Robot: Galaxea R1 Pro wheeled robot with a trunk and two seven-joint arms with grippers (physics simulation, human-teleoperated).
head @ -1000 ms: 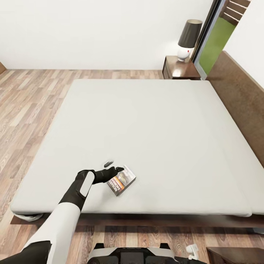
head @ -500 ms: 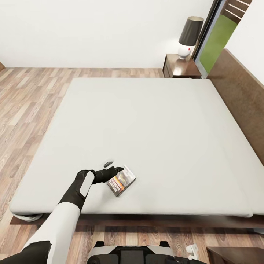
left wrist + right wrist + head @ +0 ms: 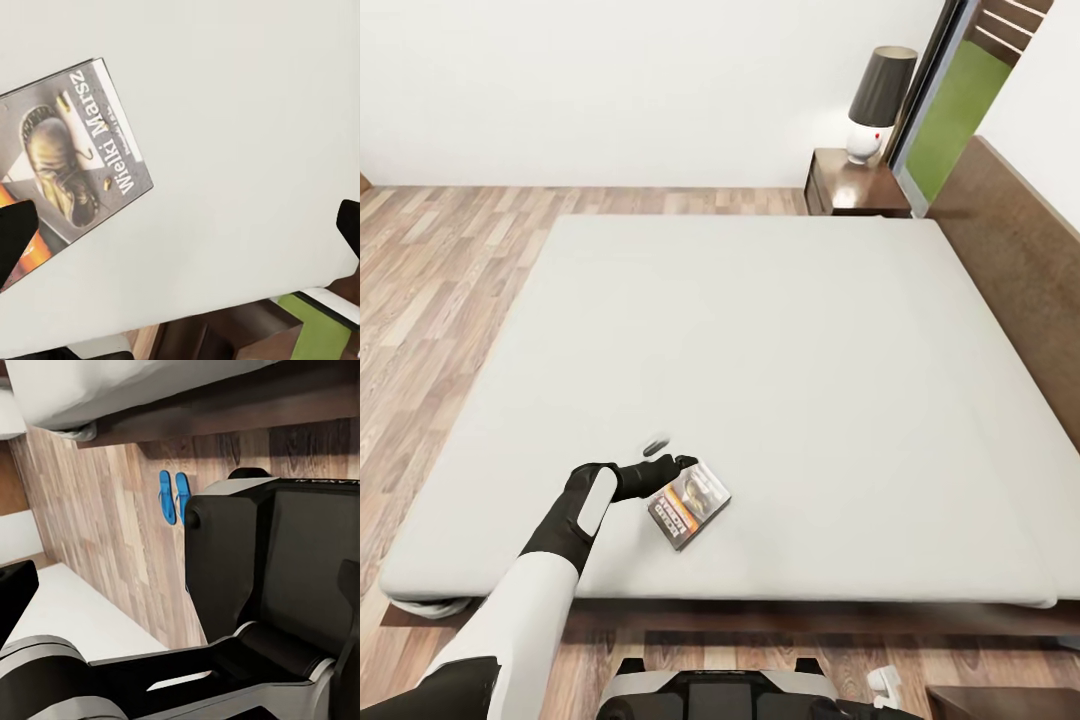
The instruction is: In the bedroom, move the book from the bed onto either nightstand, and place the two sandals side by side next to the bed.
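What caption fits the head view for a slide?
Left pincer open at the book lying flat near the side edge of the bed; nightstand with lamp beyond.

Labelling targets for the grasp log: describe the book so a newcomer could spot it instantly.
Start at the bed, a wide pale grey mattress in a dark wooden frame. Near its front edge, just beyond the left gripper, lies the book: a small thin paperback lying flat. It is the sole item on the mattress, with a grey shoe picture, orange band and white lettering.

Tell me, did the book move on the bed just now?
No. The book sits at the same place on the bed and has not turned, next to the left gripper.
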